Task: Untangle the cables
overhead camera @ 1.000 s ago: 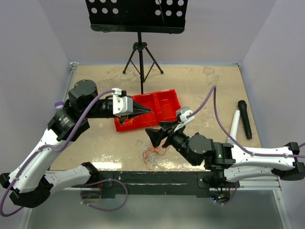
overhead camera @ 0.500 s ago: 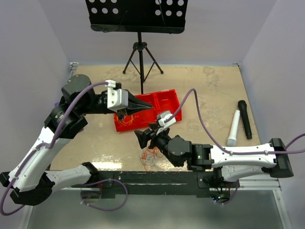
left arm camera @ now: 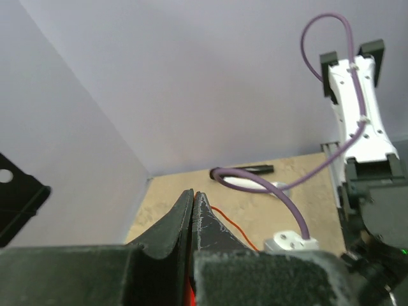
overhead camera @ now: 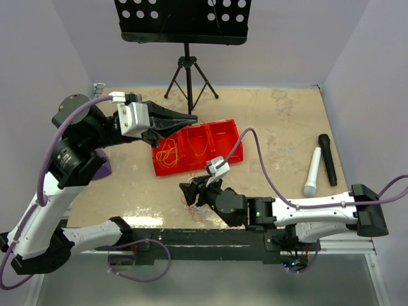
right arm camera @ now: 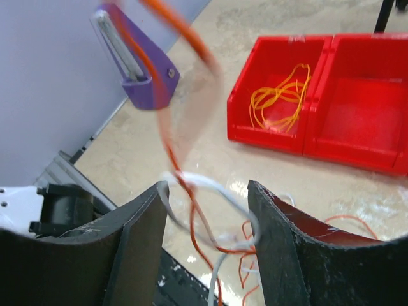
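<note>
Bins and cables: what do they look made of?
Bins: rigid moulded plastic by the look, glossy red, with even walls and rounded rims. Cables: thin flexible wire, probably plastic-sheathed, smooth orange, yellow and white, curling in loose loops. Their cores do not show.

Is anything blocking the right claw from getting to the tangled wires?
No, nothing visible is in the way. The right gripper is open and right over the cables. White and orange strands already lie between its fingers, so there is no gap left to block.
</note>
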You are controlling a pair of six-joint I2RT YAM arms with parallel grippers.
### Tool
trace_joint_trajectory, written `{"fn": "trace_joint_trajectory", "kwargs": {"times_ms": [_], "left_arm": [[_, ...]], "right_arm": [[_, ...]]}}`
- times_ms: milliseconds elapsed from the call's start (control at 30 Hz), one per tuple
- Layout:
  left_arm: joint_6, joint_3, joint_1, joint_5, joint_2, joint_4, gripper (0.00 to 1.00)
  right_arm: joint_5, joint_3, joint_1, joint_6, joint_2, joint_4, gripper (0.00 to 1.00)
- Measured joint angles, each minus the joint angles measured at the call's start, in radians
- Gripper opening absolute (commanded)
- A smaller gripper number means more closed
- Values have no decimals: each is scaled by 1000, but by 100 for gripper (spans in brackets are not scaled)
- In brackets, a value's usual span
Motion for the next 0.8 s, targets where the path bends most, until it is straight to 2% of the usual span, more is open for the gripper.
{"fn": "trace_joint_trajectory", "kwargs": {"times_ms": [467,567,733,800], "left_arm": [[-27,64,1,-230,9,221,0],[-27,101,1,-250,23,247,0],[-27,149,1,-259,40,277,0],[-26,161,1,-260,44,284,0]], "right_arm": [[-41,-193,0,234,34,-10,52],[-49,-225,0,295,58,-21,45],[-61,-290,0,394,82,-37,22],[-69,-309,0,439,93,-46,18]]}}
